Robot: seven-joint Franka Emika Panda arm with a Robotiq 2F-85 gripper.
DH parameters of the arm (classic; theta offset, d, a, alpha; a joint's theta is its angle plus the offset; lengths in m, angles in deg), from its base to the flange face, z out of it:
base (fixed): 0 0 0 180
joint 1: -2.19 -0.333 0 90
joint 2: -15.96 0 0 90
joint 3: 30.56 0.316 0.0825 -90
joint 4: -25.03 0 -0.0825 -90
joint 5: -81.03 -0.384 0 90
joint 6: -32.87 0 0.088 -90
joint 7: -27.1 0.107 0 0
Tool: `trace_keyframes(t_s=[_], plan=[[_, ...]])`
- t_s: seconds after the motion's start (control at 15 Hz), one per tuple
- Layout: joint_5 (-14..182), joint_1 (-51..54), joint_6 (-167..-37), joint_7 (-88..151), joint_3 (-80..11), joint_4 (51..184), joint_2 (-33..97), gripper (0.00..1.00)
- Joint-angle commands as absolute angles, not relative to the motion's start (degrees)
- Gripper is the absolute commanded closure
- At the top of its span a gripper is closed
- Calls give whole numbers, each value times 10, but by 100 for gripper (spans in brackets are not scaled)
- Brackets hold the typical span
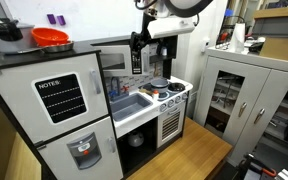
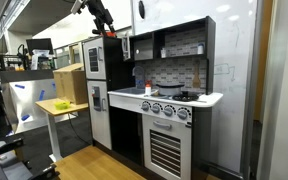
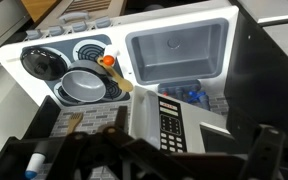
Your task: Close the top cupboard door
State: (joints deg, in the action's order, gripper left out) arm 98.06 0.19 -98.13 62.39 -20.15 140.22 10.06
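Observation:
The top cupboard door [image 3: 212, 132] is a grey frame with a dark pane, next to a black keypad panel [image 3: 168, 118]. It sits just in front of my gripper [image 3: 189, 160]. In the wrist view the dark fingers stand wide apart at the bottom edge, open and empty, either side of the door. In an exterior view the door [image 2: 127, 46] sticks out from the upper cabinet, and the gripper [image 2: 112, 36] is close beside it. In an exterior view the gripper [image 1: 136, 52] hangs in front of the microwave-like compartment [image 1: 114, 60], above the sink [image 1: 129, 103].
The white fridge door with the NOTES board [image 1: 62, 97] is at the left, with an orange bowl [image 1: 50, 37] on top. The stove holds a pot [image 3: 82, 86] beside the sink [image 3: 176, 52]. The oven door [image 2: 166, 150] is below. A grey cabinet [image 1: 242, 90] stands beside the kitchen.

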Motion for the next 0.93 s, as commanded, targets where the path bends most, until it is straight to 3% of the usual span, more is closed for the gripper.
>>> trace_keyframes(t_s=[0.0,0.07,0.13,0.87], plan=[[980,-6,-961,622,-210,1359,134,0],[981,-6,-957,625,-211,1347,145,0],[980,-8,-955,625,-214,1336,156,20],[994,-31,-920,658,-252,1212,246,96]])
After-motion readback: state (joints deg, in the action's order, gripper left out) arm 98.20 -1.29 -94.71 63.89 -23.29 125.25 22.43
